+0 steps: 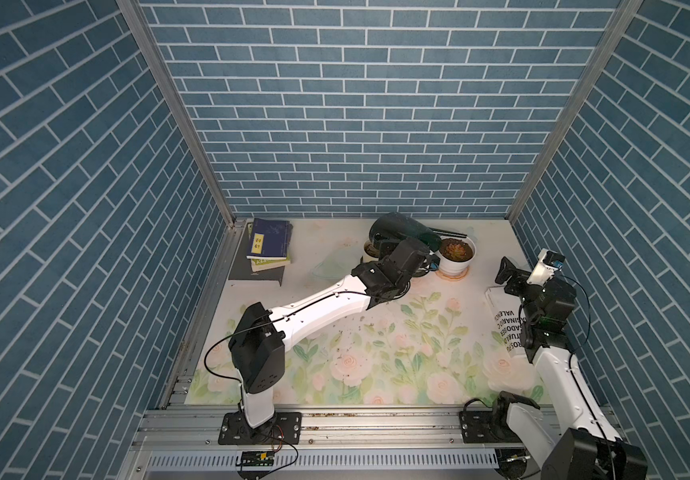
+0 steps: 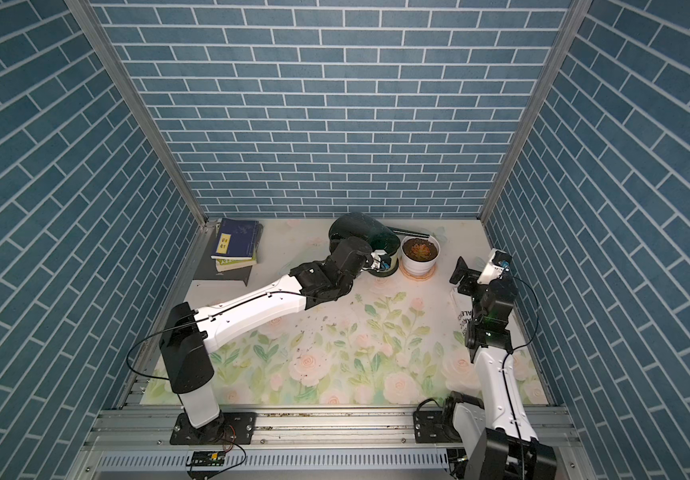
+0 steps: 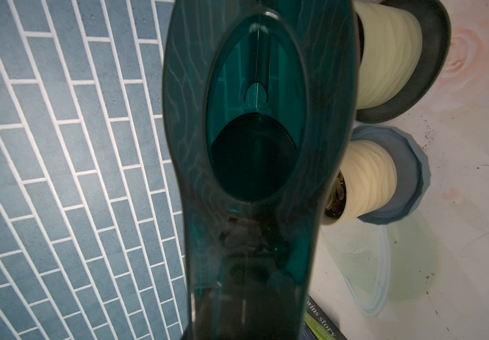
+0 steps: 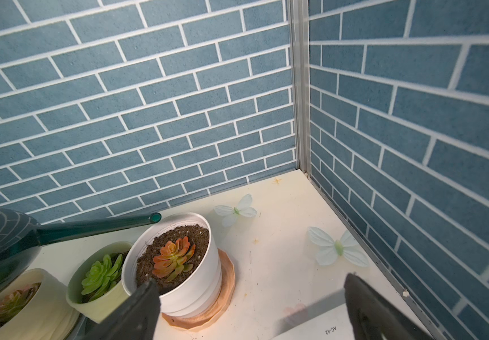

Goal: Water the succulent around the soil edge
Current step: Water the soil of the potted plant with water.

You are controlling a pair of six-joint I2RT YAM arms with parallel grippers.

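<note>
The watering can (image 1: 397, 232) is held raised and tilted, clamped in the left gripper (image 2: 377, 261), its spout (image 4: 99, 228) lying over the far rim of the white pot (image 4: 196, 282). The orange succulent (image 4: 174, 259) is seated in that pot, far and right of centre. The right gripper (image 4: 250, 281) is seen spread wide and empty to its right.

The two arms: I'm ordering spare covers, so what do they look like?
Left arm and right arm both have white link shells, black joint housings and a thin black cable looping outside. Black base plates bolt to an aluminium rail. The right gripper has black fingers.
</note>
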